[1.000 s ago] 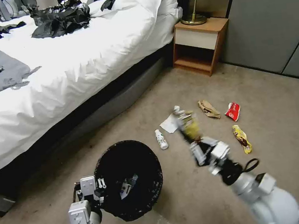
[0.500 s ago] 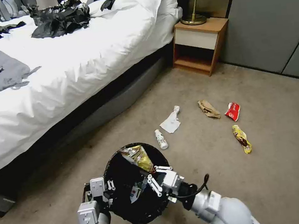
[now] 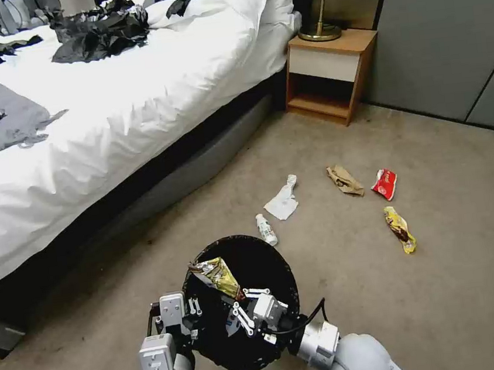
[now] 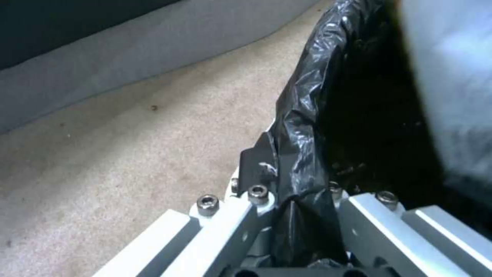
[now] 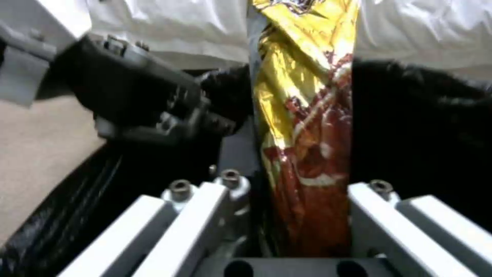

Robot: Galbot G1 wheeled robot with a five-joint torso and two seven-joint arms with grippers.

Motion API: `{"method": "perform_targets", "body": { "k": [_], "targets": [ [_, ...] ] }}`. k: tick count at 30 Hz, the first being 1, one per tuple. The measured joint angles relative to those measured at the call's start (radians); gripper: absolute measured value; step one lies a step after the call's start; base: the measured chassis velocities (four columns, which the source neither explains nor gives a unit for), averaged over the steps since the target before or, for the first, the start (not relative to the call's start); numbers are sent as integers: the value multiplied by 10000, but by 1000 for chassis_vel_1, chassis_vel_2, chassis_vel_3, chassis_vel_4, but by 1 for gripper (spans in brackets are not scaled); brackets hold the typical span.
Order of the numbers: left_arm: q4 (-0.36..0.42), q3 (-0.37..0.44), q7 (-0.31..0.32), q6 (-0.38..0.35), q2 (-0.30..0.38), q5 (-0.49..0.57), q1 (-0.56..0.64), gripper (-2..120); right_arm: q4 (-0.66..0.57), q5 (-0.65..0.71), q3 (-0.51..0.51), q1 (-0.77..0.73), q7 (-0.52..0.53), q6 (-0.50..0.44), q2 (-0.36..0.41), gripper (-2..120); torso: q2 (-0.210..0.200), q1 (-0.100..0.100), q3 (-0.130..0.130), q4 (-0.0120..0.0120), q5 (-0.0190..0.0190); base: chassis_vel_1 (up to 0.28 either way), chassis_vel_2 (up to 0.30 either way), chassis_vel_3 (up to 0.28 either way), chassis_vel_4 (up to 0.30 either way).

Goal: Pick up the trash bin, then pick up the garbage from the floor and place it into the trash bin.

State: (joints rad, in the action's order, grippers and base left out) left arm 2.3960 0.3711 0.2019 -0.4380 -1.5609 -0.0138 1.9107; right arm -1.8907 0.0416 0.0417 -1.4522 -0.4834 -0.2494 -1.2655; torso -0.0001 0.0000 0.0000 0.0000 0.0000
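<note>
While the left end effector (image 3: 185,315) pinches the bin (image 3: 245,303) by its rim, the right end effector (image 3: 243,310) grips a yellow wrapper (image 3: 216,273) over the bin's mouth, apparently the drop-in step, calling for release; more litter (image 3: 400,229) lies beyond the bin.

Pretty clearly a bedroom, maybe a hotel room: there's a big bed (image 3: 132,103) with white bedding and pillows, some black clothes (image 3: 98,30) tossed on top. Next to it sits a small wooden nightstand (image 3: 330,76) with a brass lamp base (image 3: 320,30) on it. Beige carpet (image 3: 443,258) and grey panelled walls (image 3: 449,34) round it off.
</note>
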Motion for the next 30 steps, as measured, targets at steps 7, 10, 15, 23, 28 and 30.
{"method": "perform_targets", "body": {
  "k": [7, 10, 15, 23, 28, 30],
  "targets": [
    [4, 18, 4, -7, 24, 52, -40, 1, 74, -10, -52, 14, 45, -13, 29, 39, 0, 0, 0, 0, 0, 0, 0, 0, 0],
    [5, 53, 5, -27, 40, 81, -68, 1, 57, 8, -40, 15, 52, -11, 68, 48, 0, 0, 0, 0, 0, 0, 0, 0, 0],
    [4, 74, 4, -94, 46, 117, -152, 1, 24, 39, 5, 3, 54, -9, 115, 67, 0, 1, 0, 0, 0, 0, 0, 0, 0],
    [-39, 166, -1, -123, 52, 172, -199, 1, -107, 70, 100, -55, 53, -31, 165, 96, 0, 0, 0, 0, 0, 0, 0, 0, 0],
    [-171, 396, -15, -113, 81, 215, -232, 1, -859, 101, 368, -209, 192, -171, 229, 100, 0, 1, 0, 1, 1, 0, 0, 0, 0],
    [-215, 458, -19, -100, 87, 223, -250, 1, -1270, 107, 503, -283, 385, -234, 232, 100, 0, 0, 0, 1, 0, 0, 0, 0, 0]
  ]
}}
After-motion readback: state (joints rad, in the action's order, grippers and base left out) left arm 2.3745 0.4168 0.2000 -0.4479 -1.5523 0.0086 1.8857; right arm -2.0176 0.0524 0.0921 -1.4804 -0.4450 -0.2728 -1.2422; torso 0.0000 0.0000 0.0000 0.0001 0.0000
